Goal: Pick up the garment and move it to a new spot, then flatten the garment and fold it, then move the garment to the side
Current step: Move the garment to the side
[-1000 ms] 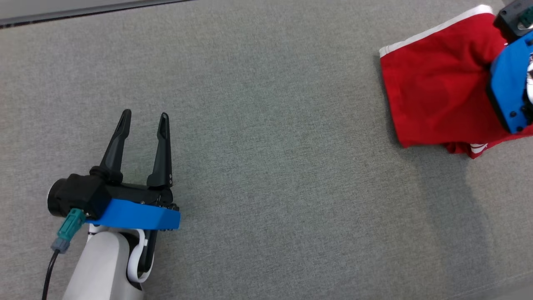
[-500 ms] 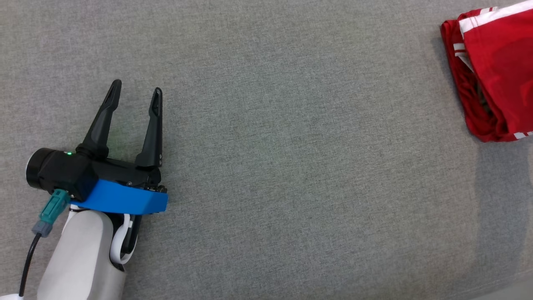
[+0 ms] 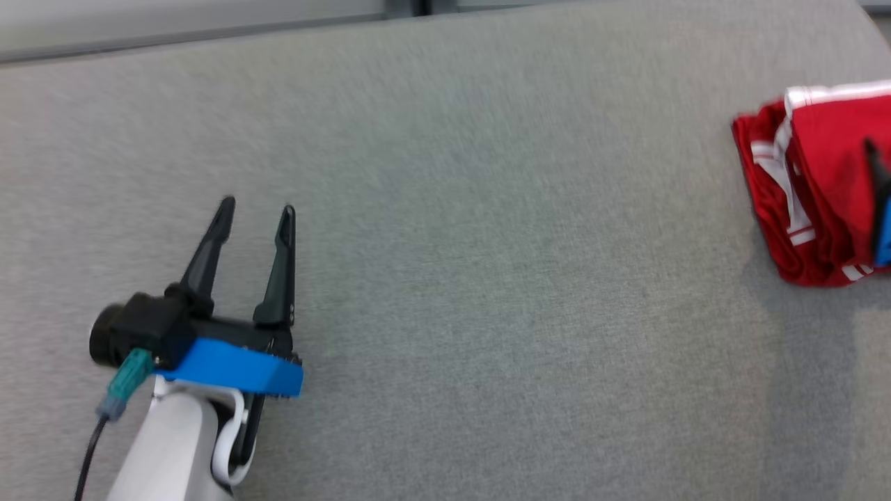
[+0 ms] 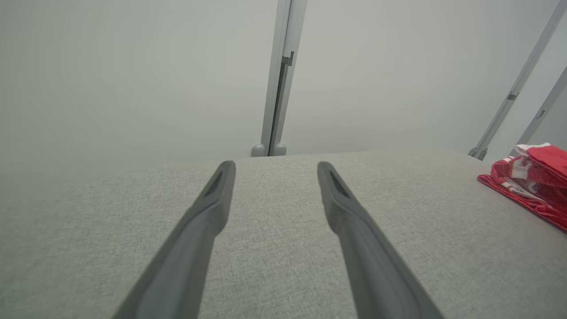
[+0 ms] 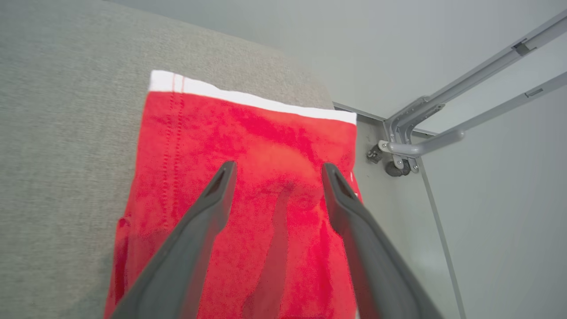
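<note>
The right gripper (image 5: 278, 167) has its two long dark fingers spread wide, with nothing caught between them. It is poised over a folded red garment (image 5: 248, 146); whether the fingertips touch the cloth cannot be told. Seen from the right wrist, the garment lies flat with a white band along its far edge and a double line of stitching down one side. It sits at the right end of a grey fabric-covered surface (image 3: 487, 278), close to the edge. Beyond that edge are a pale floor and grey metal rails (image 5: 447, 137) with a small caster wheel (image 5: 392, 168).

In the slightly blurred head view, the garment is at the far right. Its stacked folds and white stripes face the middle of the surface, and one dark finger crosses it at the picture's edge.

The left gripper (image 3: 257, 209) is well apart from the garment, at the lower left of the head view. Its fingers are parted and empty above bare grey fabric. A blue bracket (image 3: 233, 369), a teal cable plug (image 3: 125, 379) and a white forearm (image 3: 174, 452) sit behind it.
</note>
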Available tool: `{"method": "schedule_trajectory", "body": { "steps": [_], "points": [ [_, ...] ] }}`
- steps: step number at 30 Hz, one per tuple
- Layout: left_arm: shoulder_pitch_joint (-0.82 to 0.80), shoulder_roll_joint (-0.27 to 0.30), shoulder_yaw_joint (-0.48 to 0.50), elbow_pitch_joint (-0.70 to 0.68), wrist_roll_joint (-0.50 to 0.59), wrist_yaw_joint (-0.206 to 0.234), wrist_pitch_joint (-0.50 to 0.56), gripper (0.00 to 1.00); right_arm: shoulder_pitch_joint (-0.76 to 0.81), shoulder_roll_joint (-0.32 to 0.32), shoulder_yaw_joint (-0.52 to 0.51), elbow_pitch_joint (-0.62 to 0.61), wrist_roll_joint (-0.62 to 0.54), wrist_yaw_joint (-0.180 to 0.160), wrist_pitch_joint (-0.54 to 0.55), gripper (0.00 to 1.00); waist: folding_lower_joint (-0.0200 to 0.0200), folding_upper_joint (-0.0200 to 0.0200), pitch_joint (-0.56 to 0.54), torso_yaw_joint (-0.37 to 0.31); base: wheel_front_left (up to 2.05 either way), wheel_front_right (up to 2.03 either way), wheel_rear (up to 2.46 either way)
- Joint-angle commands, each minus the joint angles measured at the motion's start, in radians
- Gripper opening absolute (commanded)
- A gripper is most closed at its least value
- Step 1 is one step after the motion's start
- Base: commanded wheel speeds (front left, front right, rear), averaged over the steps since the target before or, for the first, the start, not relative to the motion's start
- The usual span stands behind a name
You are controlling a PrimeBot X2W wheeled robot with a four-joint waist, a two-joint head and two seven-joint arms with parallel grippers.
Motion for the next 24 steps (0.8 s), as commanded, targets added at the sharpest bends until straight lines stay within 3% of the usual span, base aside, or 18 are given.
{"method": "schedule_trajectory", "body": {
  "steps": [1, 5, 10, 18, 24],
  "points": [
    [0.033, -0.007, 0.01, 0.008, -0.007, -0.001, -0.004, 1.0, 0.052, 0.043, -0.026, -0.03, 0.009, 0.0, -0.05, 1.0, 0.0001, 0.0, -0.048, -0.002, 0.0, 0.0, 0.0],
    [0.1, -0.021, 0.031, 0.033, -0.014, 0.003, -0.004, 1.0, 0.207, 0.142, -0.036, -0.161, 0.094, -0.001, -0.208, 1.0, 0.0001, 0.0, -0.15, 0.031, 0.0, 0.0, 0.0],
    [0.176, -0.029, 0.076, 0.051, -0.009, 0.015, -0.004, 1.0, 0.407, 0.221, -0.043, -0.349, 0.158, 0.0, -0.312, 1.0, 0.0001, 0.0, -0.252, 0.063, 0.0, 0.0, 0.0],
    [0.259, -0.042, 0.125, 0.085, -0.007, 0.021, -0.004, 1.0, 0.655, 0.309, -0.122, -0.572, 0.137, 0.0, -0.336, 1.0, 0.0001, 0.0, -0.339, 0.123, 0.0, 0.0, 0.0],
    [0.298, -0.046, 0.142, 0.104, 0.003, 0.015, -0.004, 1.0, 0.764, 0.384, -0.166, -0.646, 0.099, 0.0, -0.303, 1.0, 0.0001, 0.0, -0.374, 0.152, 0.0, 0.0, 0.0]
  ]
}}
